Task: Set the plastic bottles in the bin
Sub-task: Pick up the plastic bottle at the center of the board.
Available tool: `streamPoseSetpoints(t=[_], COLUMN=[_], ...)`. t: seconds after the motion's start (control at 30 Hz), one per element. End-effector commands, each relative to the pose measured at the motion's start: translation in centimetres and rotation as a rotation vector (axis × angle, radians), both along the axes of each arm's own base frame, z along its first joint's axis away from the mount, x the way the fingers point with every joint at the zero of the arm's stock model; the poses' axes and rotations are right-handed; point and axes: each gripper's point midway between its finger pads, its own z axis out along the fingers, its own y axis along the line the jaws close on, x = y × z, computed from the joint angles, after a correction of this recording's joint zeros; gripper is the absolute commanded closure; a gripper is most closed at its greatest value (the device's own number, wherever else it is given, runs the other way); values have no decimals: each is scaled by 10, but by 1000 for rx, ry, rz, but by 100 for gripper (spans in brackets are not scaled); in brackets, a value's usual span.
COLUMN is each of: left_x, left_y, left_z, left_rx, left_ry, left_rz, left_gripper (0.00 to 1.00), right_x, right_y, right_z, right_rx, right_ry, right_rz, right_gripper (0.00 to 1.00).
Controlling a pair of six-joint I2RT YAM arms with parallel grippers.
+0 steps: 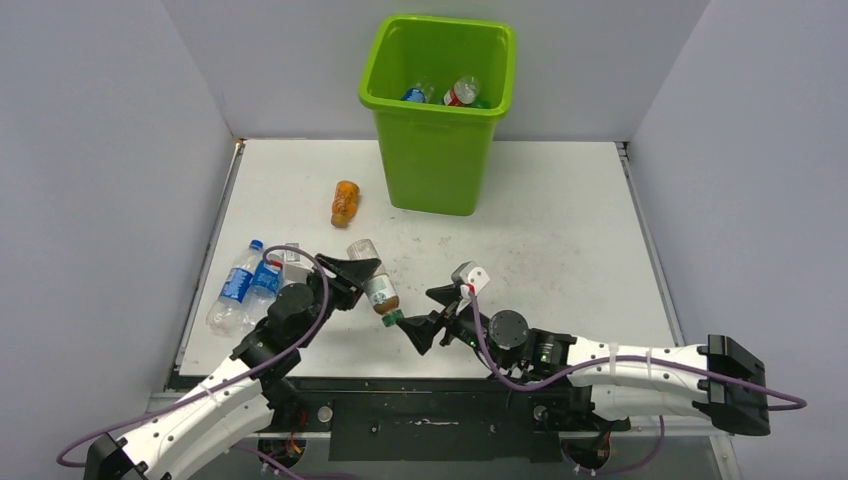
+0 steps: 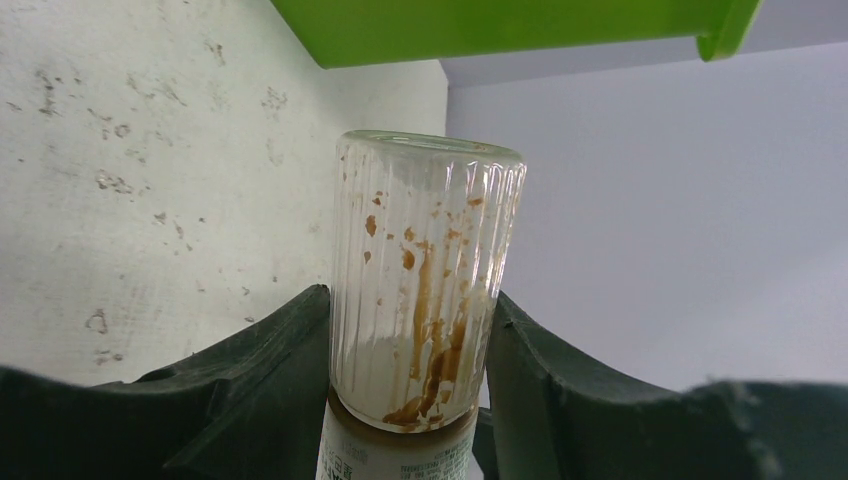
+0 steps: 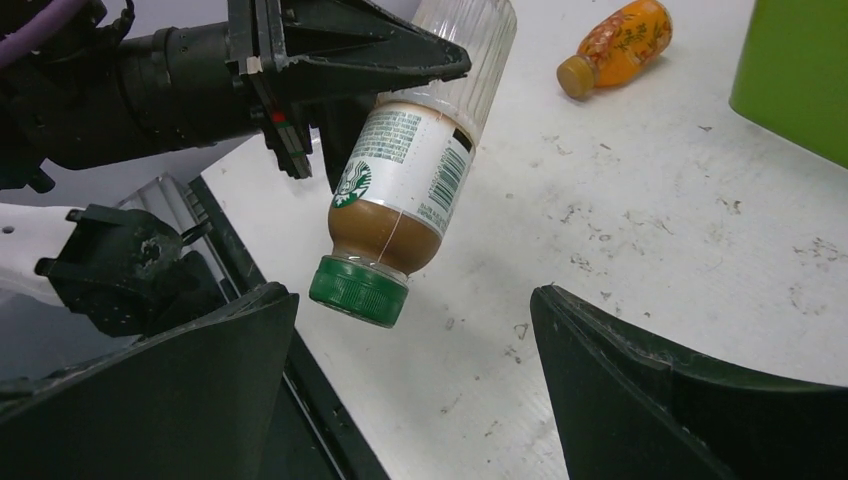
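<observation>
A green-capped coffee bottle [image 3: 405, 190] is pinched across its ribbed clear part by the left hand [image 1: 362, 276] and held clear of the counter [image 1: 560, 250]. Its cap is tilted down toward the right hand [image 1: 420, 312], whose fingers are spread wide just beside the cap, touching nothing. A hand-over is judged likely, so that the bin [image 1: 437, 160] at the far edge, with a few bottles inside, can be reached. An orange bottle [image 1: 345, 203] is seen lying near the bin, and clear bottles [image 1: 240, 285] at the left edge.
</observation>
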Motion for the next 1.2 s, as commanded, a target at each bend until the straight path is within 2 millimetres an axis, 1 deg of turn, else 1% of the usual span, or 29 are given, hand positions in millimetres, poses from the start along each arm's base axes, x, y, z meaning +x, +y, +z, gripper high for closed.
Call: streamPoseSetpoints(t=[0.0, 0.07, 0.13, 0.27, 0.33, 0.4, 0.5, 0.63, 0.77, 0.83, 0.87, 0.9, 0.93, 0.97, 1.0, 1.03, 1.07, 1.1, 1.13, 1.17], left_x=[0, 0, 1, -1, -3, -4, -7, -10, -13, -13, -14, -14, -14, -14, -15, -16, -17, -17, -18, -17], left_y=[5, 4, 2, -3, -5, -5, -6, -8, -11, -13, -14, -15, -16, -15, -14, -11, -7, 0, 10, 22], left_z=[36, 36, 36, 34, 36, 37, 38, 38, 38, 36, 35, 33, 32, 31, 32, 32, 34, 35, 40, 50], left_rx=[-98, -96, -91, -91, -94, -93, -96, -105, -102, -92, -82, -63, -42, -15, 13, 50, 91, 146, 213, 275], left_ry=[-92, -92, -84, -76, -82, -88, -91, -91, -92, -93, -94, -97, -96, -102, -111, -116, -126, -137, -166, -205], left_rz=[71, 76, 80, 76, 73, 71, 63, 52, 39, 31, 25, 17, 11, 7, 4, 6, 8, 19, 37, 66], left_gripper=[100, 100, 100, 100, 100, 100, 100, 100, 100, 100, 100, 97, 83, 57, 35, 6, 3, 4, 4, 4], right_x=[-22, -29, -31, -18, -12, -10, -6, -4, -4, -5, -6, -6, -6, -6, -6, -8, -9, -9, -11, -13], right_y=[19, 26, 31, 35, 36, 39, 42, 46, 51, 50, 50, 48, 46, 43, 39, 36, 31, 26, 18, 11], right_z=[26, 24, 21, 13, 8, 4, -2, -9, -14, -14, -12, -10, -8, -6, -3, 0, 3, 5, -1, -2], right_rx=[96, 93, 79, 61, 52, 50, 43, 20, 2, 3, 9, 11, 10, 7, 4, -6, -24, -48, -109, -154], right_ry=[5, 21, 30, 72, 91, 105, 122, 135, 143, 141, 137, 132, 127, 122, 115, 100, 90, 84, 88, 89], right_rz=[125, 147, 132, 43, 6, -8, -31, -36, -29, -22, -16, -15, -17, -19, -20, -11, -7, -7, -5, 0], right_gripper=[10, 10, 10, 10, 7, 0, 14, 30, 53, 66, 75, 85, 93, 94, 95, 95, 95, 95, 95, 95])
